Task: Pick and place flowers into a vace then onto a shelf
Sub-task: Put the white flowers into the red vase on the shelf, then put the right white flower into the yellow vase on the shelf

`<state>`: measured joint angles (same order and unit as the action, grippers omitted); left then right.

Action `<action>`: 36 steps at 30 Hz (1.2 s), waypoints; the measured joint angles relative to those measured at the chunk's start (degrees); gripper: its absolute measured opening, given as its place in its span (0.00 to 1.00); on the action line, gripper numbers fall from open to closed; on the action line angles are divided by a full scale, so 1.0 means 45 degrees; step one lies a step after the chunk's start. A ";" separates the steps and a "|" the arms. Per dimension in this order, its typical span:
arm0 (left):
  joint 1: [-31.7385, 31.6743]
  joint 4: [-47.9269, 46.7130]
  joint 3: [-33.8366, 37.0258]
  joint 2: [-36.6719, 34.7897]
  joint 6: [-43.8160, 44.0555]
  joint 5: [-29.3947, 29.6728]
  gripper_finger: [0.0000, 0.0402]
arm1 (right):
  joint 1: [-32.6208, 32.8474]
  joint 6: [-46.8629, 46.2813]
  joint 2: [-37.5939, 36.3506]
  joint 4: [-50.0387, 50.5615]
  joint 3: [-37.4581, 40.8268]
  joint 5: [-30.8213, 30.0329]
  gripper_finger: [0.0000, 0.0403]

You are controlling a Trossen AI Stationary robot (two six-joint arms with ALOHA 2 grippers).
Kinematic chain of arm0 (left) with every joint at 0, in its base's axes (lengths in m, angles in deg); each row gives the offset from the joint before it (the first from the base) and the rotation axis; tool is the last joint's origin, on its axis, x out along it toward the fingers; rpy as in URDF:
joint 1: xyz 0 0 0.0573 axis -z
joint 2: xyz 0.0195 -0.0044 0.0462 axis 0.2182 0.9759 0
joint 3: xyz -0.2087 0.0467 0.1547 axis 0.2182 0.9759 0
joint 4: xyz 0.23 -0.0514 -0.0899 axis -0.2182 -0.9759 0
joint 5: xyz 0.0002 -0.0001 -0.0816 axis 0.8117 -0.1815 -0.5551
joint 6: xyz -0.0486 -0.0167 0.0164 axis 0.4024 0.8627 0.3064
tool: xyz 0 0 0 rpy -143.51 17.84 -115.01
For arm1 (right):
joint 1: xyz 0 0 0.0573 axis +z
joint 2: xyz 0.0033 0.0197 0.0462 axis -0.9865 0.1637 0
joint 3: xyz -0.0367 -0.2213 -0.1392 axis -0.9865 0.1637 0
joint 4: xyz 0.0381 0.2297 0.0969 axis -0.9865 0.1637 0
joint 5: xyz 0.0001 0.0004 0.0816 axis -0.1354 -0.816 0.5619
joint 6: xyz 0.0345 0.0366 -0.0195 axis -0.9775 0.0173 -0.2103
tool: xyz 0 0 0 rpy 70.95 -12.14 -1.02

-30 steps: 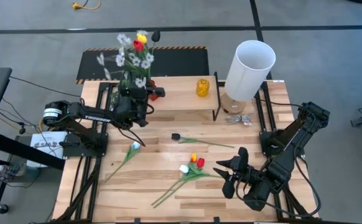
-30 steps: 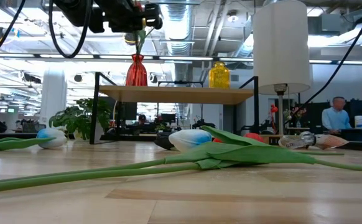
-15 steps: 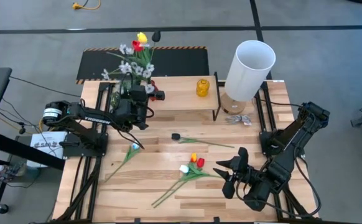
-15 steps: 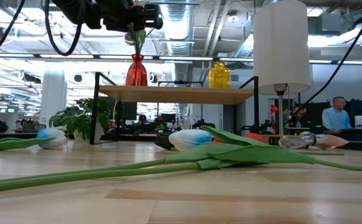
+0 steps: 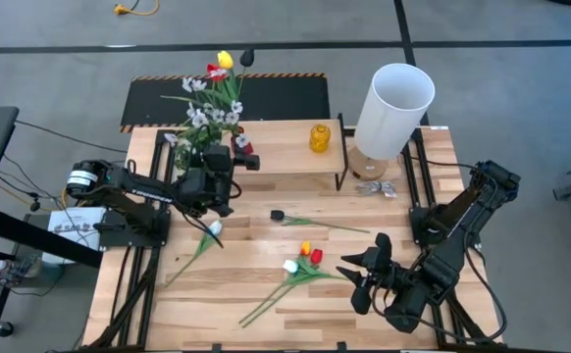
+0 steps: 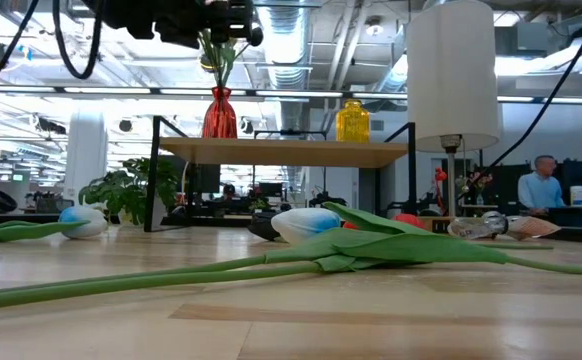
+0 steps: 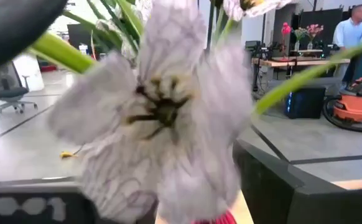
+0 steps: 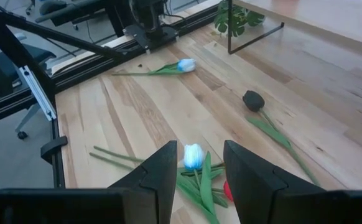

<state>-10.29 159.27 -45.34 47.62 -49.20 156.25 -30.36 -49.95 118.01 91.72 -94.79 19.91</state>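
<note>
The slatted wooden tabletop (image 5: 266, 294) carries the shelf (image 5: 281, 155) at its far edge, with a red vase (image 6: 220, 112) and a yellow jar (image 5: 320, 137) on it; the bunched flowers (image 5: 212, 93) stand in the red vase, loose tulips (image 5: 300, 265) lie nearer; the left gripper (image 5: 229, 155) hovers by the stems, jaws parted, holding nothing; the right gripper (image 5: 364, 275) waits low, fingers apart and empty; a white lamp (image 5: 391, 108) stands beside; beyond, an open office with a person (image 6: 543, 182).

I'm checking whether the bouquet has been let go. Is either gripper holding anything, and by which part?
The left gripper, by the flowers in the red vase, has let go of their stems. The right gripper is open and empty.
</note>
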 joint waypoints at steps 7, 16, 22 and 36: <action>0.0716 0.0000 0.0000 0.0000 -0.0485 0.0017 0.45 | 0.0000 0.0001 0.0000 0.0001 0.0000 0.0006 0.30; 0.1828 -0.0002 0.0000 0.0000 -0.0658 0.0323 0.45 | 0.0000 0.0108 0.0005 0.0001 0.0000 0.0122 0.30; 0.3022 -0.0005 0.0000 0.0000 -0.0658 0.0488 0.45 | 0.0000 0.0132 0.0005 0.0025 0.0000 0.0288 0.30; 0.8510 -0.0003 0.0000 -0.0001 0.0889 -0.0627 0.45 | 0.0000 0.0374 0.0010 -0.0048 0.0000 0.0361 0.30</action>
<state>28.00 159.26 -45.34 47.61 -45.20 153.43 -30.36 -48.27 118.05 91.50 -94.79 21.54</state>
